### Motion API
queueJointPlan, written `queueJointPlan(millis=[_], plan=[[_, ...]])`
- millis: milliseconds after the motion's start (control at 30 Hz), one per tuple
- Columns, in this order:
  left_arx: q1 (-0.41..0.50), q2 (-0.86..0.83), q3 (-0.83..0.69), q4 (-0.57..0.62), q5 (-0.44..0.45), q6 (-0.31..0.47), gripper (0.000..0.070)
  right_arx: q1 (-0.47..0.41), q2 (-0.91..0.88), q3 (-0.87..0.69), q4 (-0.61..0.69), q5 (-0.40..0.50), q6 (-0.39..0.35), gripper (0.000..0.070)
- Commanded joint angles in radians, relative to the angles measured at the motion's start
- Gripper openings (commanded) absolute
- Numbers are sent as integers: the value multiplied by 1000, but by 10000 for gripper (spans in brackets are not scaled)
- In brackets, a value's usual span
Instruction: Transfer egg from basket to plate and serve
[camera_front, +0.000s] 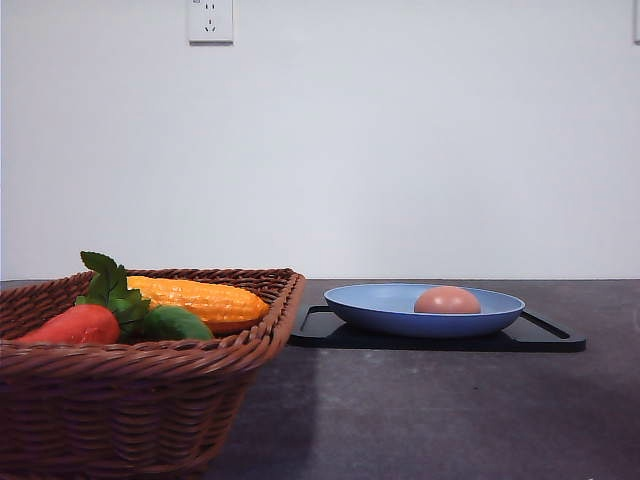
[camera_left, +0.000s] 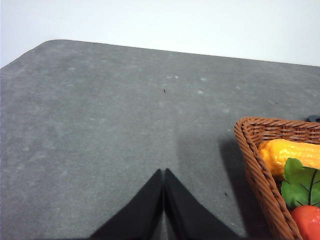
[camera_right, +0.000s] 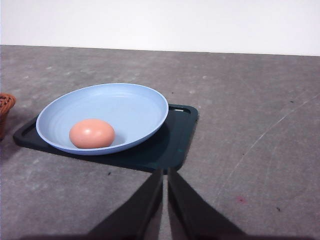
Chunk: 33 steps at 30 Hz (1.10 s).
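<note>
The pinkish-brown egg (camera_front: 447, 300) (camera_right: 92, 133) lies in the blue plate (camera_front: 370, 305) (camera_right: 125, 107), which rests on a flat black tray (camera_front: 545, 338) (camera_right: 172, 145). The brown wicker basket (camera_front: 120, 395) (camera_left: 257, 165) stands at the front left, holding a yellow corn cob (camera_front: 200, 298) and a red vegetable with green leaves (camera_front: 75, 325). My left gripper (camera_left: 164, 172) is shut over bare table, to the left of the basket. My right gripper (camera_right: 164, 172) is shut, just short of the tray's near edge, with nothing in it.
The dark grey table (camera_front: 450, 410) spreads around the tray and basket. A white wall with a socket (camera_front: 210, 20) stands behind. The table's rounded corner (camera_left: 47, 42) appears in the left wrist view.
</note>
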<state>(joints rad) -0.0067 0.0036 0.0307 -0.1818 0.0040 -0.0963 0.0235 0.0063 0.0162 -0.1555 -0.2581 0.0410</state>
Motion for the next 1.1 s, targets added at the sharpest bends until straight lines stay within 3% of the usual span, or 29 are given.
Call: queueJointPlan(millis=[0, 1067], plan=[[2, -1, -28, -3, 3, -2, 0, 0, -3, -5, -3, -1, 7, 0], [2, -1, -28, -3, 3, -2, 0, 0, -3, -5, -3, -1, 7, 0]])
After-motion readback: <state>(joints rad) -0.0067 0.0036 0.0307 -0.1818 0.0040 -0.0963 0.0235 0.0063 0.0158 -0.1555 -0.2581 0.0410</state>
